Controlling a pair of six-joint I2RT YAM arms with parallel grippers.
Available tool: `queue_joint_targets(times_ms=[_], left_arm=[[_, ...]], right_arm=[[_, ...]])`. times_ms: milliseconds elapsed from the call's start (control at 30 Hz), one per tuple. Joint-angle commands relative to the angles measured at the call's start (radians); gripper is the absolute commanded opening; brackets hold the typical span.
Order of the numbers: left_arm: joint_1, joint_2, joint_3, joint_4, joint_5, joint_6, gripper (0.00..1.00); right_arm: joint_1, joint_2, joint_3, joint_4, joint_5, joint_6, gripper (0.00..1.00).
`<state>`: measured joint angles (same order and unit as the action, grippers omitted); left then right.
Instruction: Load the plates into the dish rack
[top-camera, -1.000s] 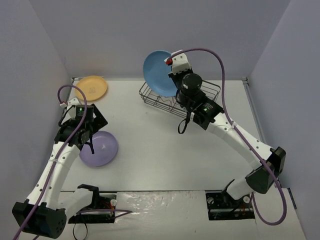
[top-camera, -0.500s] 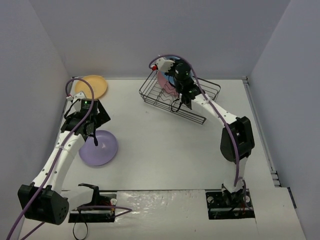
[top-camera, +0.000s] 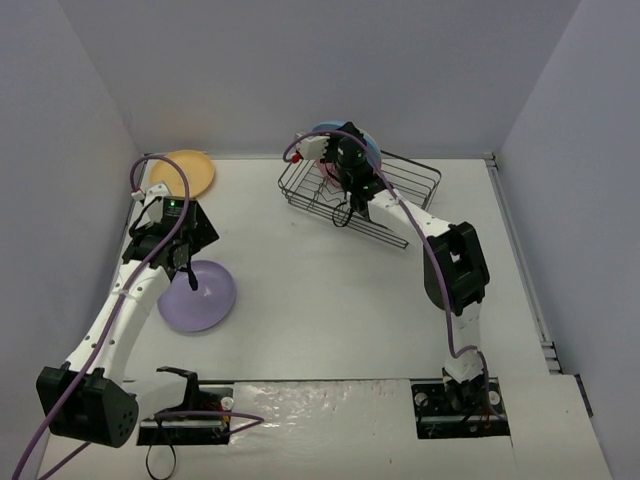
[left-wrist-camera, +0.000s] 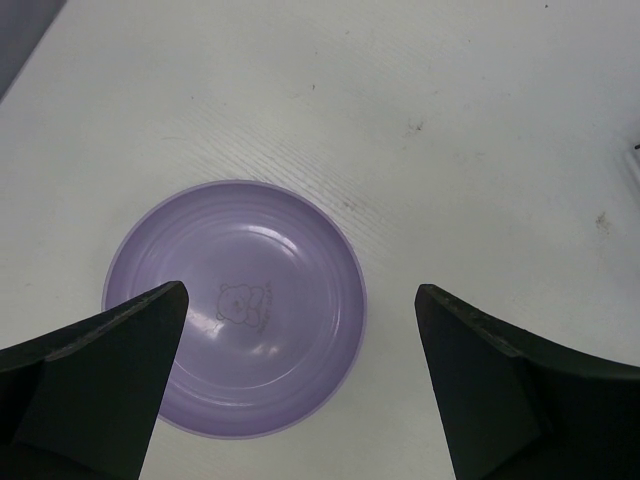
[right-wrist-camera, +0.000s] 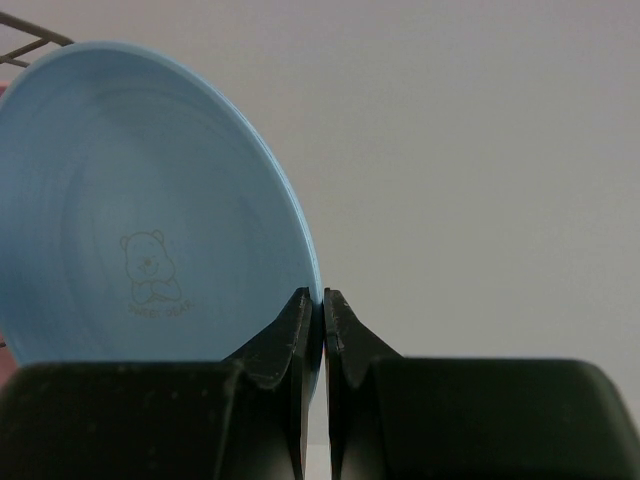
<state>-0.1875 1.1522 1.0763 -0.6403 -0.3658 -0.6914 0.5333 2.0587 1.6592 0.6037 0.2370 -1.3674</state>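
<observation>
Holding the light blue plate (right-wrist-camera: 150, 210) by its rim, the right gripper (right-wrist-camera: 322, 300) has both fingers pressed together on the plate's edge. The plate stands upright over the far left end of the dish rack (top-camera: 400, 190). Whether its lower edge sits between the dividers cannot be told, since the arm covers that spot.

Rack contents: a pink shape (top-camera: 322, 180) shows among the wires at the left end, mostly hidden by the arm. The right half of the rack holds nothing visible.

The lilac purple plate (left-wrist-camera: 235, 310) lies flat on the table (top-camera: 320, 300), near the left arm. The left gripper (left-wrist-camera: 300, 295) hangs above it with its fingers spread wide, touching nothing. The yellow-orange plate (top-camera: 183, 172) lies flat in the far left corner, well apart from the rack.

View differences: only the right wrist camera shows the clamp on the blue rim and a bear print on that plate's face. Only the left wrist camera shows a matching bear print on the purple plate. Only the overhead camera shows the rack whole and the yellow-orange plate.
</observation>
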Motion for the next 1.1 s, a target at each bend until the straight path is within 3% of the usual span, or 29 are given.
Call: queue_joint_targets(times_ms=[0,600,1067], left_arm=[[0.008,0.004,0.056,0.036,-0.035,0.008,0.97],[0.008,-0.004,0.042,0.027,-0.046,0.016,0.97],[0.008,0.024,0.036,0.021,-0.043,0.018,0.97]], right_arm=[[0.009,-0.023,0.046,0.180,-0.003,-0.071,0.00],[0.003,0.033,-0.028,0.205,-0.007,-0.121,0.00],[-0.007,0.059,-0.079,0.192,-0.020,-0.029,0.02]])
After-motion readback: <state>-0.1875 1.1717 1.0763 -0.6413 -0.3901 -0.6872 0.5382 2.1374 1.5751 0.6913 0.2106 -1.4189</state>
